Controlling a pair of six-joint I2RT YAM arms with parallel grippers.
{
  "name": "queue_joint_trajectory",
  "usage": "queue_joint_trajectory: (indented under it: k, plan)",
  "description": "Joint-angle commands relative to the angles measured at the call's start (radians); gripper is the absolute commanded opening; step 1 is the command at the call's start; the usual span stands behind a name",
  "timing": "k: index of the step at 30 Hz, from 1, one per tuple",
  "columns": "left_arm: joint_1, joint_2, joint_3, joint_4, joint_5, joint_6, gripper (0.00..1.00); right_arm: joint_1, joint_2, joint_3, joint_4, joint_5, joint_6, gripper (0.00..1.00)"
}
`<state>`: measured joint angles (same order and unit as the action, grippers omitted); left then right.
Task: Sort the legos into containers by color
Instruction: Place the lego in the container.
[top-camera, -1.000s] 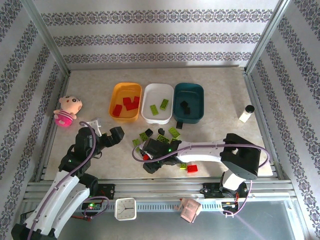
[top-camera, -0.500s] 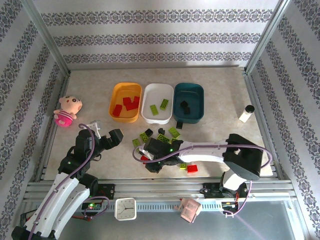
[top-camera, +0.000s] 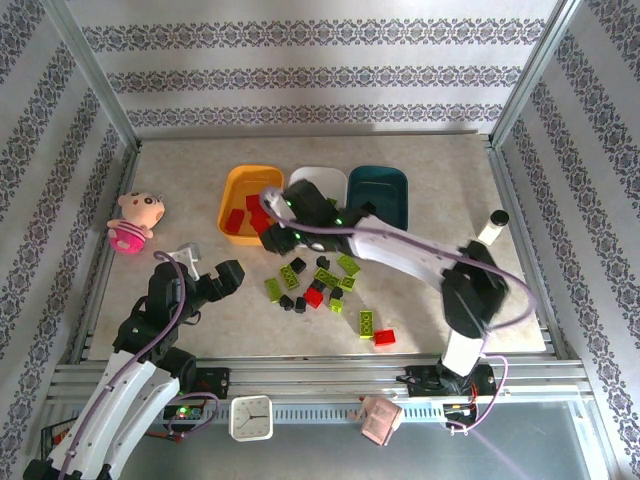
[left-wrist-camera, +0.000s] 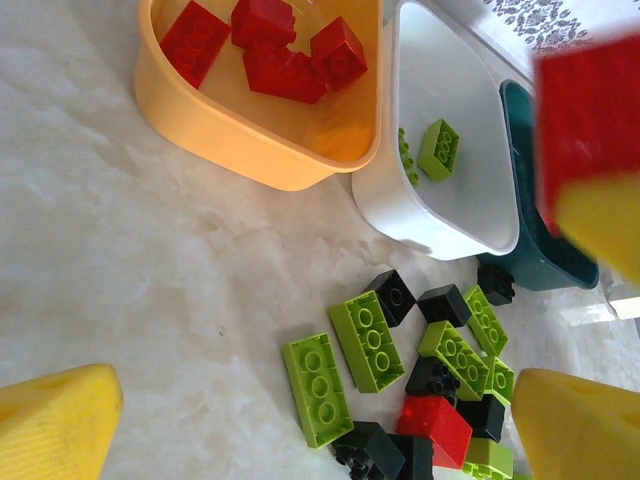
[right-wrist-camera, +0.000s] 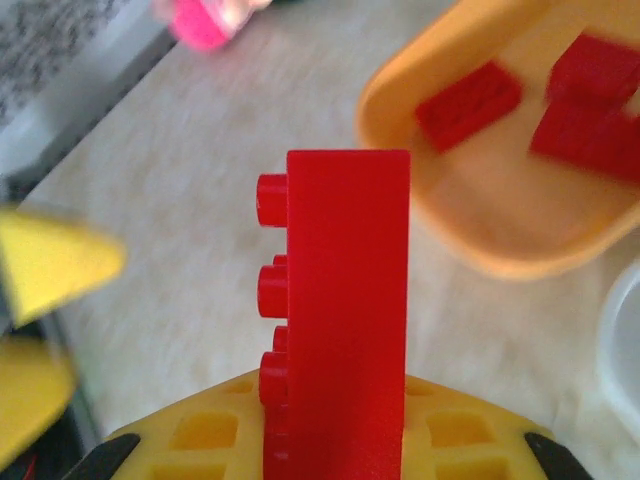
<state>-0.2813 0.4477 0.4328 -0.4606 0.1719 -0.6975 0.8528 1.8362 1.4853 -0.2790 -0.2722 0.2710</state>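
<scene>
My right gripper is shut on a red lego, held upright at the near right corner of the orange-yellow container. That container holds several red legos. The white container holds lime legos, and the dark teal container stands to its right. A loose pile of lime, black and red legos lies in front of the containers. My left gripper is open, well above the table and left of that pile, with nothing between its fingers.
A pink plush doll lies at the left wall. A small white bottle stands at the right. A lime lego and a red lego lie apart near the front edge.
My right gripper shut on a red lego at the front of the pile, lifted it and swung back to the orange-yellow container. The left arm has barely moved.
</scene>
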Motion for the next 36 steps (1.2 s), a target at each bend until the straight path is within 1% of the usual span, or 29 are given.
queue_joint_trajectory:
  k: [1,4,7,8,9,12,14,15,18,19,22,25,28,30,33,36]
  plan:
    - [-0.009,-0.020,-0.009,-0.034,-0.002,-0.025,1.00,-0.022,0.183,0.172,-0.070,0.031,-0.008,0.17]
    - [-0.008,-0.027,-0.014,-0.038,0.008,-0.028,1.00,-0.039,0.334,0.350,-0.125,0.057,-0.004,0.18]
    - [-0.008,-0.030,-0.019,-0.038,0.010,-0.033,1.00,-0.042,0.438,0.485,-0.164,0.090,0.002,0.23]
    - [-0.007,-0.030,-0.021,-0.036,0.014,-0.036,1.00,-0.043,0.462,0.517,-0.173,0.103,0.003,0.26]
    - [-0.009,-0.029,-0.023,-0.033,0.016,-0.040,1.00,-0.042,0.480,0.548,-0.179,0.107,0.006,0.32]
    - [-0.008,-0.028,-0.030,-0.022,0.028,-0.045,1.00,-0.043,0.499,0.591,-0.180,0.110,0.008,0.54]
    - [-0.007,-0.025,-0.031,-0.014,0.037,-0.041,1.00,-0.043,0.484,0.591,-0.177,0.111,0.007,0.62]
    - [-0.007,-0.022,-0.030,-0.008,0.045,-0.038,1.00,-0.043,0.466,0.580,-0.169,0.110,0.008,0.65]
    - [-0.008,0.000,-0.027,0.025,0.082,-0.028,1.00,-0.043,0.375,0.483,-0.123,0.112,0.013,0.68]
    - [-0.009,0.013,-0.024,0.039,0.095,-0.024,0.99,-0.043,0.337,0.434,-0.098,0.113,0.018,0.68]
    - [-0.013,0.087,-0.007,0.070,0.128,-0.008,0.91,-0.043,0.197,0.241,-0.003,0.119,0.036,0.69]
    - [-0.056,0.182,0.001,0.134,0.130,-0.002,0.87,-0.044,0.053,0.050,0.077,0.139,0.053,0.70]
    - [-0.167,0.305,0.037,0.176,0.052,0.027,0.88,-0.053,-0.077,-0.129,0.127,0.168,0.071,0.70]
    - [-0.266,0.421,0.086,0.187,-0.031,0.066,0.89,-0.066,-0.156,-0.240,0.157,0.175,0.089,0.70]
    - [-0.386,0.613,0.186,0.197,-0.138,0.151,0.91,-0.085,-0.259,-0.374,0.186,0.182,0.112,0.70]
    - [-0.427,0.815,0.320,0.161,-0.192,0.267,0.91,-0.109,-0.352,-0.480,0.196,0.192,0.129,0.70]
